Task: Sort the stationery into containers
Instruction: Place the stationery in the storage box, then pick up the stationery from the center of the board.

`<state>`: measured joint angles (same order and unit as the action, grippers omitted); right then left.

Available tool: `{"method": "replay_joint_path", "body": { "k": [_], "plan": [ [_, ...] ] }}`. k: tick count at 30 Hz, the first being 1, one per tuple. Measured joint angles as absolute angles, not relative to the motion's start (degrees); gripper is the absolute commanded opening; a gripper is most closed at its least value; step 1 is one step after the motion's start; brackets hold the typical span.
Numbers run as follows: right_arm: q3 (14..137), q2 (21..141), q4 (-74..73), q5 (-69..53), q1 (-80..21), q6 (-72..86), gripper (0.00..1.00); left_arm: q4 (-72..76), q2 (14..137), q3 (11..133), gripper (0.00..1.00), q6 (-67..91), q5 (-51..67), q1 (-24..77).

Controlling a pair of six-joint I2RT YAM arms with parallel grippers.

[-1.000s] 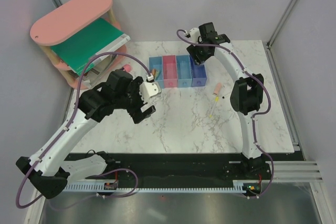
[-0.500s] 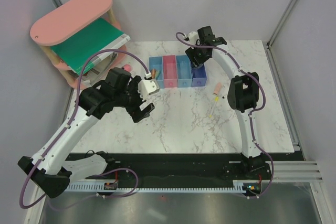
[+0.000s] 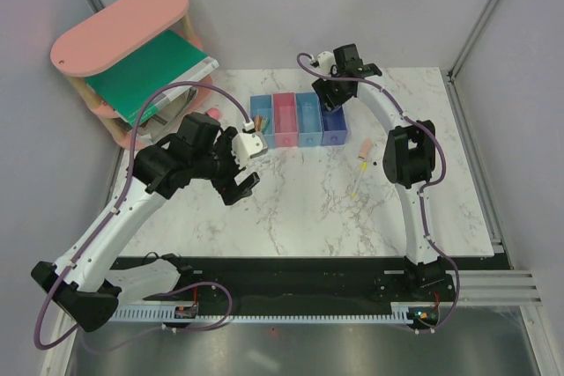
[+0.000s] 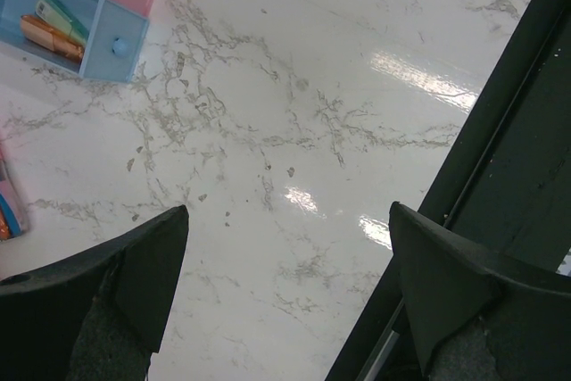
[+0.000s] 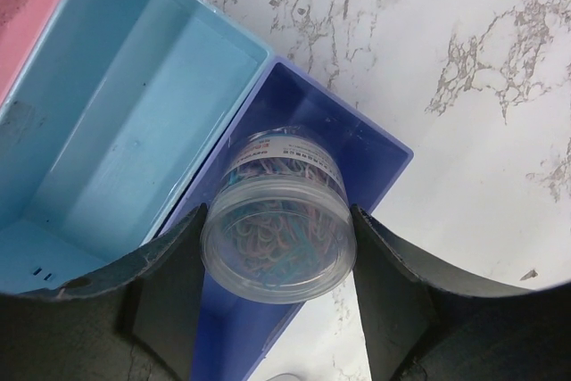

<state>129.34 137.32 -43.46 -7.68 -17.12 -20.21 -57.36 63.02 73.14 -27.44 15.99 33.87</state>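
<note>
The row of four bins stands at mid-table: light blue (image 3: pixel 262 119), pink (image 3: pixel 285 119), light blue (image 3: pixel 307 118), dark blue (image 3: pixel 334 128). My right gripper (image 3: pixel 333 94) is shut on a clear round jar of coloured paper clips (image 5: pixel 278 225), held down inside the dark blue bin (image 5: pixel 361 136). My left gripper (image 3: pixel 238 169) is open and empty above bare marble (image 4: pixel 285 283). An orange stick (image 4: pixel 45 37) and a mint-green capsule (image 4: pixel 61 17) lie in the leftmost light blue bin. A peach crayon (image 3: pixel 364 147), a thin pen (image 3: pixel 362 163) and a thin yellow stick (image 3: pixel 355 186) lie right of the bins.
A pink oval-topped shelf (image 3: pixel 119 28) with a green book (image 3: pixel 150 72) stands at the back left. A pink stubby cylinder (image 3: pixel 212 114) lies beside it. The table's black front edge (image 4: pixel 500 176) is near my left gripper.
My right gripper has come down and forward a little into the dark blue bin with the jar. My left arm has hardly moved.
</note>
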Motion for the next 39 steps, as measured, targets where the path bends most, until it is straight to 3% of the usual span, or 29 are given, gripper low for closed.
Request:
{"method": "replay_joint_path", "body": {
  "k": [11, 25, 33, 39],
  "plan": [
    [128.2, 137.3, -42.8, -7.7, -17.1, -20.2, 0.8, -57.3, 63.0, 73.1, 1.0, -27.4, 16.7, 33.8],
    [124.1, 131.0, -43.8, -6.4, -17.0, -18.8, 0.76, -57.1, 63.0, 73.1, 1.0, -27.3, 16.1, 33.7],
    [98.0, 107.7, -42.8, -1.2, -15.3, -10.7, 0.72, -55.3, 64.5, 74.9, 1.0, -27.3, 11.0, 32.9],
    [82.9, 102.6, -41.2, 2.9, -14.1, -5.2, 0.68, -53.9, 66.2, 75.9, 1.0, -27.3, 10.9, 32.7]
  ]
}}
